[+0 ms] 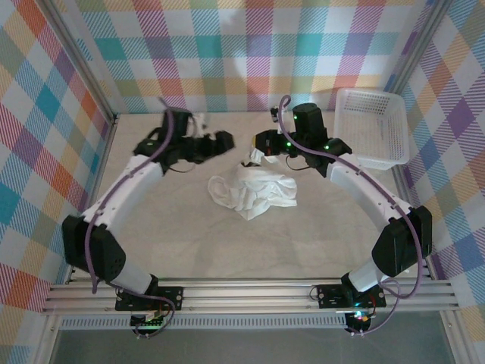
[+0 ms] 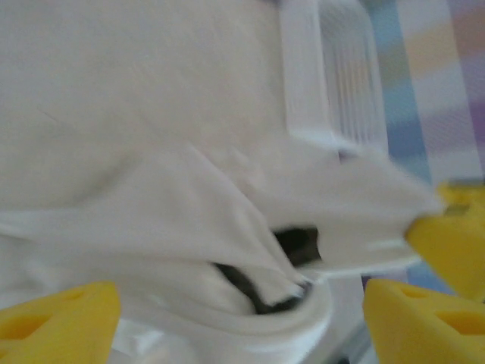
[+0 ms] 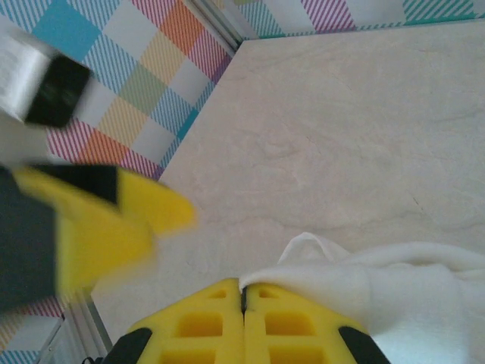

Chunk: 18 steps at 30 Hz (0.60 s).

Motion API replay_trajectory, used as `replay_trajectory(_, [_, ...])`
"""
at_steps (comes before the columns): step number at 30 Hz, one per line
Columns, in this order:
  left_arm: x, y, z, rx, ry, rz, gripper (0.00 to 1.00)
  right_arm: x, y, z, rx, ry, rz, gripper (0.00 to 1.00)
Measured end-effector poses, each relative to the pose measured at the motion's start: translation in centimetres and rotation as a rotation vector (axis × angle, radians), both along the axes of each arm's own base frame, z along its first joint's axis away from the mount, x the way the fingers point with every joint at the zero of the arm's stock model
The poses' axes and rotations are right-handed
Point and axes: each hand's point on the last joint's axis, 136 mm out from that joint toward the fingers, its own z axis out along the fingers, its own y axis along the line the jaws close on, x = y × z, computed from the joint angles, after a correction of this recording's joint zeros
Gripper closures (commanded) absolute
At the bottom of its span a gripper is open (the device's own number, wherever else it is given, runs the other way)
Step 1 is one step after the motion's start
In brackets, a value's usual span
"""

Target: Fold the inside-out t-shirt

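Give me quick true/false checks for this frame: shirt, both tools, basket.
1. The t-shirt lies spread flat. False: it is bunched in a heap in the middle of the table.
2. The right tool is shut on an edge of the t-shirt. True.
3. The left tool is shut. False: its fingers stand apart, open, with cloth ahead of them.
4. The basket sits at the far right, apart from the t-shirt. True.

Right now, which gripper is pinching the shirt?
The right gripper, fingers shut on a t-shirt fold; the left gripper hangs open.
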Motion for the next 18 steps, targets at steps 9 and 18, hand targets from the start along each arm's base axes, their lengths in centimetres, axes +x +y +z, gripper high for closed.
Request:
replay_trajectory(9, [-3.7,0.8,-16.5,0.309,0.342,0.019,0.66,2.5,-2.7,2.3,0.044,0.013,-0.156,1.00])
replay_trajectory(18, [-5.4,14.5,-19.7,0.627,0.387,0.330,0.53,3.1,-10.8,15.0,0.259,-0.166,-0.348,1.00])
